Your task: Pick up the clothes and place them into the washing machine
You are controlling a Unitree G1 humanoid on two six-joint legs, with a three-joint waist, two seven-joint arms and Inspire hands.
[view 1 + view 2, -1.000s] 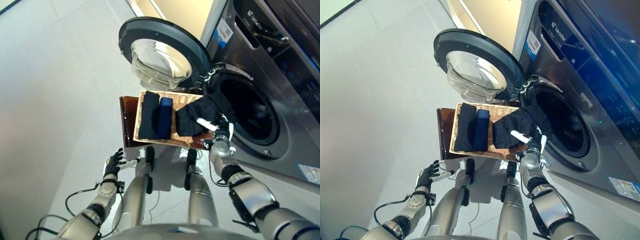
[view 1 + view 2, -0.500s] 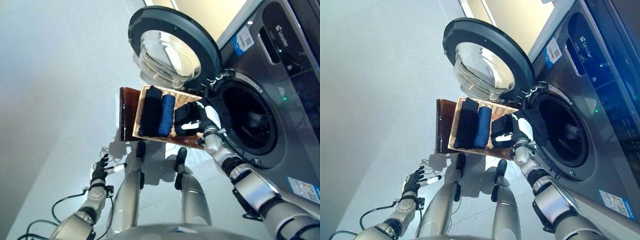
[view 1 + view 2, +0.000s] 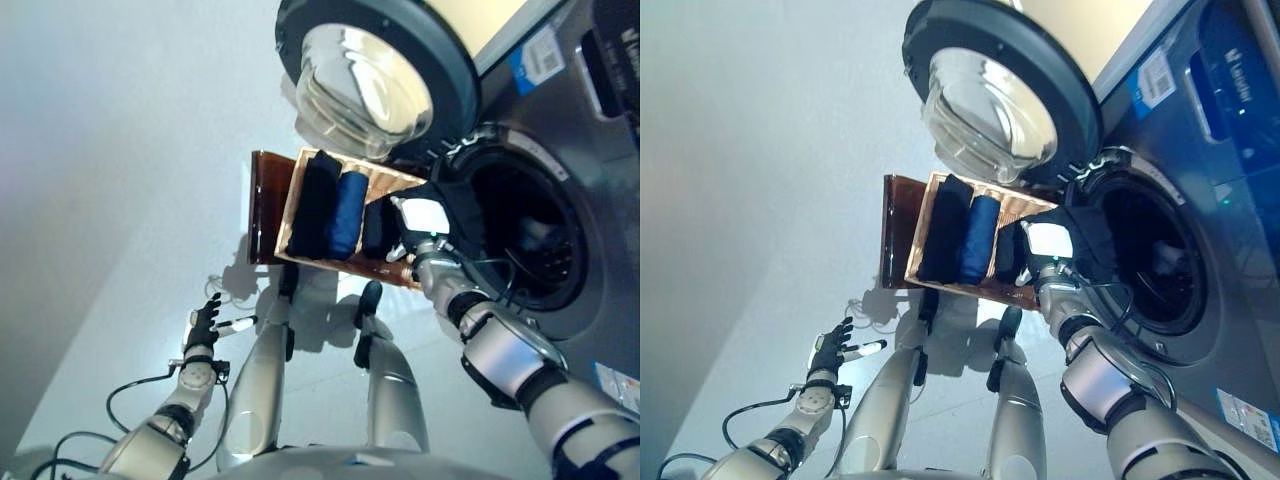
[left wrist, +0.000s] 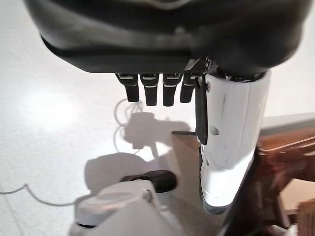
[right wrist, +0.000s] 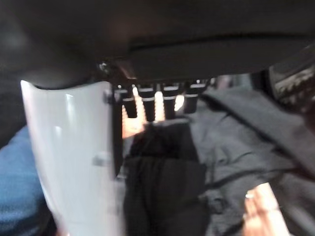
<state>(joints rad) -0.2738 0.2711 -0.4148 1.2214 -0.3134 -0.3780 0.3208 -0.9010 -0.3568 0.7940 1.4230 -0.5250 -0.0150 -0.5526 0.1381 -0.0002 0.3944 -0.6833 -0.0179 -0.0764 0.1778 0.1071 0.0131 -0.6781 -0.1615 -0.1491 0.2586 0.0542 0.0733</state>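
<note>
Clothes: dark garments [image 3: 318,203] and a blue roll [image 3: 346,213] lie in the basket, beside my right robot hand.
Washing machine [image 3: 590,230]: past my right robot hand, door [image 3: 375,70] swung open.
Basket [image 3: 932,200]: wicker, under my right robot hand.
Right robot hand [image 3: 420,222]: over a black garment [image 5: 165,182] in the basket, fingers straight and spread.
Left robot hand [image 3: 205,322]: low over the floor, fingers relaxed, holding nothing.

A woven basket [image 3: 395,182] of pale wicker sits on a dark brown wooden stand [image 3: 262,205], which juts out past the basket's left side. Both rest on a pale grey floor [image 3: 110,150]. Far off, beyond the top edge, is what may be a cream wall [image 3: 485,20].
</note>
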